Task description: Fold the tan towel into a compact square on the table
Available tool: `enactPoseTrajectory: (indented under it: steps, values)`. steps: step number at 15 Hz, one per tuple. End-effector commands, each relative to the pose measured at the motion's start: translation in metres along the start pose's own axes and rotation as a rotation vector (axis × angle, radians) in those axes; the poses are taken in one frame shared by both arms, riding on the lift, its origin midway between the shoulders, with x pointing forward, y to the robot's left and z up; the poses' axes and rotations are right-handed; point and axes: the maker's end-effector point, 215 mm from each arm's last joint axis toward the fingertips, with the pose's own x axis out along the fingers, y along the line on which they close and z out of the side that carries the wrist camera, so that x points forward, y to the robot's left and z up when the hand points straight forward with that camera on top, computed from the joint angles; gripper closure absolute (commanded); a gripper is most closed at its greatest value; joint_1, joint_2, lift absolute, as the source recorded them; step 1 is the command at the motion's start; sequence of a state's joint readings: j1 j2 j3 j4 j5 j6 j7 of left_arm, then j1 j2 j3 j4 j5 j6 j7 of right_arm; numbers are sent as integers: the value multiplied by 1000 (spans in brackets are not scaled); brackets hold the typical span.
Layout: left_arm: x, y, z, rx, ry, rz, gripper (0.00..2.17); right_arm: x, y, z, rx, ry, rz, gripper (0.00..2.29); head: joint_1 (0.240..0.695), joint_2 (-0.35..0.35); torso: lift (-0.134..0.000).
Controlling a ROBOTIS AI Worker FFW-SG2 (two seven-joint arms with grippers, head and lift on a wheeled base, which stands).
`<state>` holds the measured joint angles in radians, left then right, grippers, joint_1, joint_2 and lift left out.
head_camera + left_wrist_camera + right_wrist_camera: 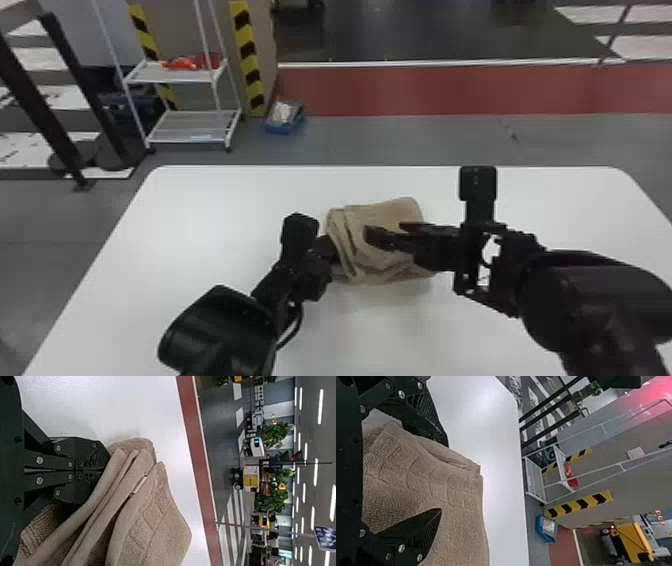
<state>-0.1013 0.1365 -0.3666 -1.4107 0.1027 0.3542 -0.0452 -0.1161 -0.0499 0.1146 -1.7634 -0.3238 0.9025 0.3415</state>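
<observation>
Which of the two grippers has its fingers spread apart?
The right gripper: its fingers stand apart at the right part of the tan towel, while the left gripper is shut.

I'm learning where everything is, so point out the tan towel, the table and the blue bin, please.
Tan towel [385, 215]: head view, far part of its upper face.
Table [200, 225]: head view, bare top left of the towel.
Blue bin [285, 128]: head view, its near side.

The left claw [334, 249] is closed, while the right claw [387, 230] has its fingers wide apart.
</observation>
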Motion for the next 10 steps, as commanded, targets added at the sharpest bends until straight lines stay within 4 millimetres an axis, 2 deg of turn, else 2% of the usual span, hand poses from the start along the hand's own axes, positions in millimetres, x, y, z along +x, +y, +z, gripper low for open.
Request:
enactPoseTrajectory:
  steps: [1, 2, 3, 4, 5, 7, 10]
  values:
    - [0, 0, 2, -2, -8, 1, 2142, -39, -16, 10, 2, -65, -13, 221, 695, 36, -109]
    - [0, 0, 5, -6, -17, 3, 2142, -57, -20, 10, -3, -74, -12, 826, 695, 25, -109]
    - [0, 1, 6, -13, -21, 8, 2142, -72, -29, 3, -5, -56, -26, 1636, 695, 13, -109]
    - [0, 1, 8, -17, -27, 8, 2142, -87, -39, -14, -2, -4, -42, 2057, 695, 2, -109]
    - [0, 2, 7, -19, -26, 11, 2142, -98, -43, -19, 0, 5, -41, 2229, 695, -13, -109]
    - [0, 1, 8, -18, -27, 12, 2142, -107, -49, -33, 20, 18, -42, 2246, 695, -41, -109]
    - [-1, -1, 7, -18, -27, 9, 2142, -96, -49, -54, 31, 38, -17, 2246, 695, -68, -109]
